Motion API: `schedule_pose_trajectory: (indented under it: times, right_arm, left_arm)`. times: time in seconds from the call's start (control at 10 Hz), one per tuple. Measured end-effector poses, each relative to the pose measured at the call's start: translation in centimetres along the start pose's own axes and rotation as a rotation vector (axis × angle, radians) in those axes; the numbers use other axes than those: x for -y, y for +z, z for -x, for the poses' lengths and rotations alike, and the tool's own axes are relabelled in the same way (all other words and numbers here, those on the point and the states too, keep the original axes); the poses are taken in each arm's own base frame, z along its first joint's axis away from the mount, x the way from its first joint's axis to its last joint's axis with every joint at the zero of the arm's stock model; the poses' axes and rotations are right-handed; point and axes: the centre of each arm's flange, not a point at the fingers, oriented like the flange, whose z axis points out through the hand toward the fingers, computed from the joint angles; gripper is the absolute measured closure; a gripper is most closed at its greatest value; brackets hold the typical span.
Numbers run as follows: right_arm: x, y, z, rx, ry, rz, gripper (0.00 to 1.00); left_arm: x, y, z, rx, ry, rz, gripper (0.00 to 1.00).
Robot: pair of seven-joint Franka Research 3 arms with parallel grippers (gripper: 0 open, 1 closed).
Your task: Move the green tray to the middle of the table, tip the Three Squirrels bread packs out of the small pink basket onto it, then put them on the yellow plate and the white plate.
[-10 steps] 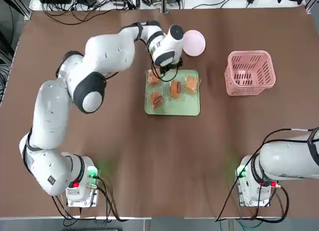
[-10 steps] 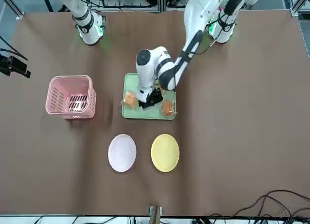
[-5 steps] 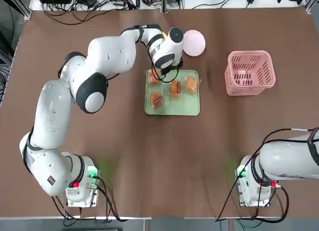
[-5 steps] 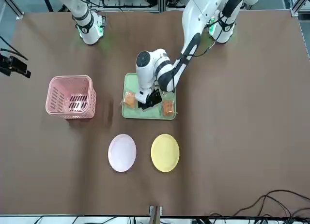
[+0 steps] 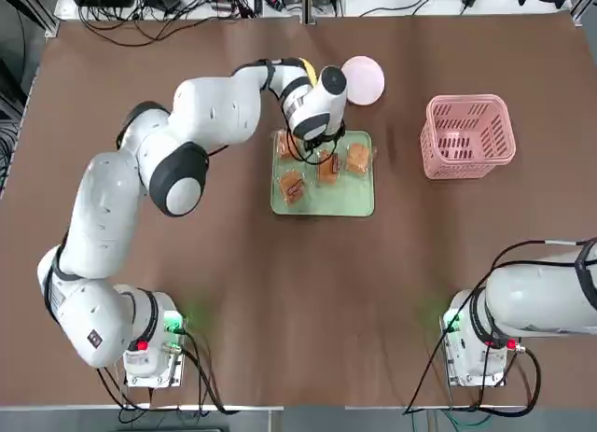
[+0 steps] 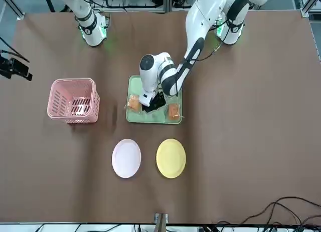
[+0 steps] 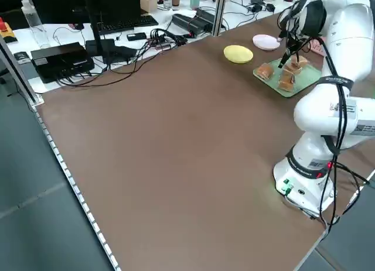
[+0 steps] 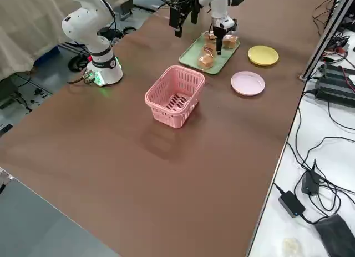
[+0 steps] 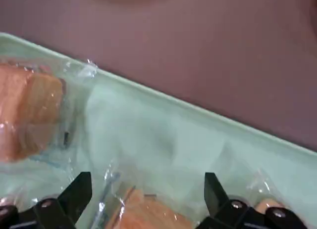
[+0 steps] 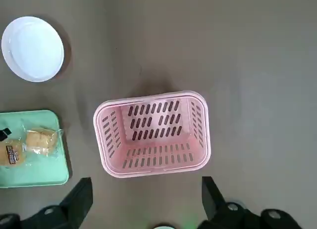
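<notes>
Left end effector (image 6: pixel 154 102) shifts slightly over the bread, jaws spread

Top view: the left wrist has moved a little down the frame since a second ago, baring a sliver of the round yellow plate (image 5: pixel 309 71). Four clear packets of orange-brown bread (image 5: pixel 291 185) lie on the flat mint-green rectangular tray (image 5: pixel 340 202), upper centre.

Front view: the left end effector hangs over the tray, centre; the right one (image 6: pixel 19 69) waits at the left edge. The pink lattice plastic basket (image 6: pixel 73 100) sits left, the round whitish plate (image 6: pixel 126 158) and yellow plate lower centre.

Left side view: smooth brown cloth covers the counter (image 7: pixel 176 165); a white bench (image 7: pixel 167 16) with a black keyboard (image 7: pixel 126 25) stands behind, top.

Right side view: a pale curtain (image 8: pixel 33 29) fills the upper left; black adapters (image 8: pixel 310 182) lie at right.

Left wrist view: fingers apart above the packets, gripping nothing.

Right wrist view: fingers open, holding nothing; the basket is empty.
</notes>
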Motion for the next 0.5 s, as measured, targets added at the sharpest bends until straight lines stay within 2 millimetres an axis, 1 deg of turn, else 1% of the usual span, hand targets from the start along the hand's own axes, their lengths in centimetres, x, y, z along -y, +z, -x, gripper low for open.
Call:
schedule_pose_trajectory:
  times: [0.1, 0.4, 0.5]
  right_arm:
    - [0.00, 0.00, 0.00, 0.000, 0.000, 0.000, 0.03]
    - [0.00, 0.01, 0.01, 0.001, 0.000, 0.000, 0.03]
    - [0.01, 0.01, 0.01, 0.001, 0.000, 0.000, 0.03]
  left_arm:
    - [-0.22, -0.20, 0.39, -0.001, -0.007, 0.004, 0.00]
    - [-0.24, -0.22, 0.63, 0.008, -0.036, -0.003, 0.00]
    - [-0.24, -0.15, 1.11, 0.015, -0.037, -0.013, 0.00]
